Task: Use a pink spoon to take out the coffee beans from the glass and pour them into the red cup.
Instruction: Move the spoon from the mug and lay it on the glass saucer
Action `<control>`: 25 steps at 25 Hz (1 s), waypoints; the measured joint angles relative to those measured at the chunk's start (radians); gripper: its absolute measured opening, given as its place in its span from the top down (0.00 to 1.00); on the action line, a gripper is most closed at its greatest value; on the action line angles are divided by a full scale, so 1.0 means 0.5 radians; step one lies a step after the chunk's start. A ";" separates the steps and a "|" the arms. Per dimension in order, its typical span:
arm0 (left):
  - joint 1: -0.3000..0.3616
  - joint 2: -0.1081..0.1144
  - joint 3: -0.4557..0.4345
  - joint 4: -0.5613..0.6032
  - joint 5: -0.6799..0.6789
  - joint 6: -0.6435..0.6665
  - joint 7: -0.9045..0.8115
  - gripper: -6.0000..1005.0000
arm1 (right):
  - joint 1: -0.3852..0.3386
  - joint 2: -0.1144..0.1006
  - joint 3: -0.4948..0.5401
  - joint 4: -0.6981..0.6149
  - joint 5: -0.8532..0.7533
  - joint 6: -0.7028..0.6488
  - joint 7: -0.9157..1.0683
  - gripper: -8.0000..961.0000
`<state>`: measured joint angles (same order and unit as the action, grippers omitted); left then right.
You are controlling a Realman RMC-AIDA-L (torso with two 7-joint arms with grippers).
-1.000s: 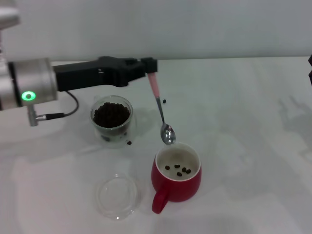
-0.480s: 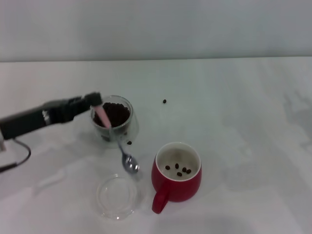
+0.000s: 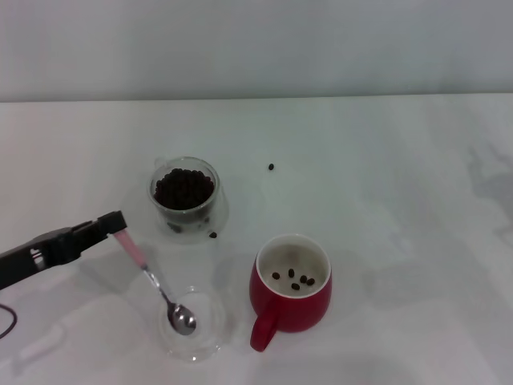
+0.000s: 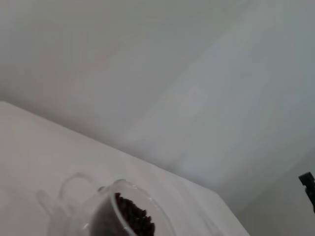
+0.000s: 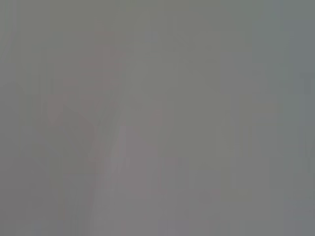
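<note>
Left gripper (image 3: 119,227) is clamped on the top end of the pink spoon (image 3: 152,281), reaching in from the bench's left edge, out on the robot's left of the red cup (image 3: 291,293). So the spoon hangs at a slant: pink handle up at the gripper, metal bowl down toward the cup's side. That bowl sits right over the flat clear dish (image 3: 191,323), which lies just beside the red cup on the handle side. Can't really tell if the bowl is touching the dish or just hovering above it, and I don't see any beans in the spoon.

Red cup stands upright on the white bench (image 3: 401,200), loop handle pointing toward the near edge. A handful of coffee beans (image 3: 294,278) are lying on its off-white bottom.

The glass (image 3: 185,196) is upright too, farther back from the cup and off to the robot's left of it, well apart from the spoon. It holds a dark heap of beans filling a good part of it. One loose bean (image 3: 212,234) lies on the bench just beside the glass, on the cup-facing side, and another stray bean (image 3: 271,167) sits farther back, beyond the cup.

Left wrist view catches the glass rim and its beans (image 4: 133,219) against a plain wall.

Right gripper isn't visible anywhere; its wrist view is just flat grey.
</note>
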<state>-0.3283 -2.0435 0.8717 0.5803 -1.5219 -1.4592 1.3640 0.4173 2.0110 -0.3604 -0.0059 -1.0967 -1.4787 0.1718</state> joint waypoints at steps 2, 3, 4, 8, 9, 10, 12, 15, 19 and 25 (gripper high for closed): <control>0.017 0.003 -0.007 -0.002 0.001 0.003 0.000 0.87 | -0.001 0.000 0.000 0.000 0.000 0.000 0.000 0.62; 0.022 0.005 -0.007 -0.002 0.005 0.006 0.000 0.87 | -0.003 0.000 0.000 0.002 0.000 0.000 0.000 0.62; 0.023 0.005 -0.007 -0.003 0.009 0.007 0.000 0.87 | -0.005 0.000 0.000 0.006 0.000 0.000 0.000 0.62; 0.009 -0.005 -0.005 -0.012 0.025 0.027 0.003 0.87 | -0.010 0.000 0.000 0.021 0.000 0.000 0.000 0.62; 0.000 -0.010 -0.002 -0.018 0.033 0.038 0.005 0.87 | -0.010 0.000 0.000 0.023 0.000 0.000 0.000 0.62; -0.013 -0.013 0.000 -0.033 0.050 0.056 0.007 0.87 | -0.010 0.000 0.000 0.025 0.000 0.000 0.000 0.62; -0.027 -0.016 0.001 -0.050 0.067 0.069 0.008 0.87 | -0.010 0.000 0.000 0.029 0.000 0.000 0.000 0.61; -0.117 -0.026 0.003 -0.181 0.126 0.160 0.020 0.87 | -0.012 0.000 0.000 0.033 0.000 0.000 0.000 0.61; -0.150 -0.040 -0.001 -0.230 0.154 0.230 0.073 0.87 | -0.013 0.002 0.000 0.038 0.000 0.010 0.000 0.61; -0.137 -0.047 -0.005 -0.233 0.139 0.292 0.124 0.87 | -0.003 0.003 0.000 0.039 0.000 0.037 0.000 0.61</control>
<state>-0.3968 -2.0670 0.8690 0.4638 -1.4524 -1.3130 1.4262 0.4159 2.0126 -0.3605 0.0137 -1.0968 -1.4600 0.1718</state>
